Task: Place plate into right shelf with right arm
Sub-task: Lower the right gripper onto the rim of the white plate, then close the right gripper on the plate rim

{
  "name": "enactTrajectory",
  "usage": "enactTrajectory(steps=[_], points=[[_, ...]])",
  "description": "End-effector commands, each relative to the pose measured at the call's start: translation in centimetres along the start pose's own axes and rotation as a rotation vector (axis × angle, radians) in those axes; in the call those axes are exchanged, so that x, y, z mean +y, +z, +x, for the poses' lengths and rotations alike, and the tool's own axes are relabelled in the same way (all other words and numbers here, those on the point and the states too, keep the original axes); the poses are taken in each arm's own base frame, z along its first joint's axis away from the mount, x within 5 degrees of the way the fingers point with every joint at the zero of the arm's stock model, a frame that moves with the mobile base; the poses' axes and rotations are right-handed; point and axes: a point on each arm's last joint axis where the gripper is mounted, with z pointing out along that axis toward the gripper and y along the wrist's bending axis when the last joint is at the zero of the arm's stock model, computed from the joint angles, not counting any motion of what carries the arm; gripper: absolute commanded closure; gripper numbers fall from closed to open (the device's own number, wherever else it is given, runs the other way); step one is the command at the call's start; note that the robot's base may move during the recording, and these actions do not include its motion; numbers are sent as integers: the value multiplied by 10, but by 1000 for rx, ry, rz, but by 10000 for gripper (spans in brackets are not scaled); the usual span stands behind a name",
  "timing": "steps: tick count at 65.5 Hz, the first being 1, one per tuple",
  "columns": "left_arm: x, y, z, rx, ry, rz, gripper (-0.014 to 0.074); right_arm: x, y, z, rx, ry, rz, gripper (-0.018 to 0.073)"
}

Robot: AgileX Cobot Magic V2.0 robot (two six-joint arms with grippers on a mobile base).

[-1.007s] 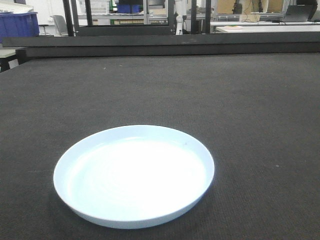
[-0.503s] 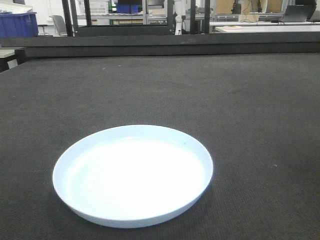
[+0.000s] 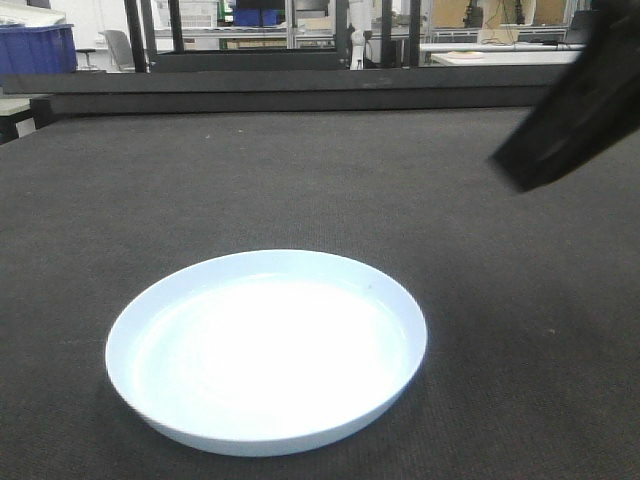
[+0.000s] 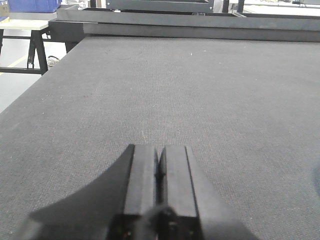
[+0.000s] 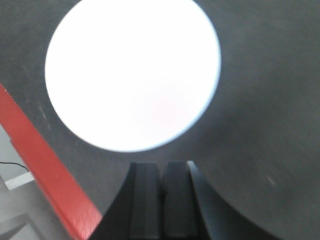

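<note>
The plate (image 3: 266,350) is round, pale bluish-white and glossy, and lies flat on the dark grey table top near the front. It also shows in the right wrist view (image 5: 132,72), seen from above and blown out white. My right arm (image 3: 575,105) enters the front view at the upper right as a blurred black shape, high above the table and apart from the plate. My right gripper (image 5: 161,165) is shut and empty, well above the table, to the right of the plate. My left gripper (image 4: 159,148) is shut and empty, well above bare table. The right shelf is out of view.
The table's red frame edge (image 5: 45,170) runs diagonally at the left of the right wrist view, with floor beyond. A black raised bar (image 3: 320,90) lines the table's far edge. A blue bin (image 3: 38,48) and racks stand in the background.
My right arm has come into the front view at the upper right; it was absent in both earlier frames. The plate has stayed in place.
</note>
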Motion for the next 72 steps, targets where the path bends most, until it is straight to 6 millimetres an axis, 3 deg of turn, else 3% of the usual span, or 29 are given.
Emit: enactTrajectory(steps=[1, 7, 12, 23, 27, 44, 60, 72], points=[[0, 0, -5, -85, -7, 3, 643, 1, 13, -21, -96, -11, 13, 504], [0, 0, -5, -85, -7, 3, 643, -4, 35, -24, -80, 1, 30, 486], [0, 0, -5, -85, -7, 3, 643, -9, 51, -26, -51, 12, 35, 398], [0, 0, -5, -85, -7, 3, 643, -15, 70, -35, -17, 23, 33, -6], [0, 0, -5, -85, -7, 3, 643, -17, 76, -39, -8, 26, 32, -85], [0, 0, -5, -85, -7, 3, 643, -25, 101, -38, 33, 42, 42, 25], [0, 0, -5, -85, -7, 3, 643, -27, 102, -40, 3, 42, 61, 137], [0, 0, -5, -85, -7, 3, 643, -28, 103, -40, 2, 29, 71, 147]])
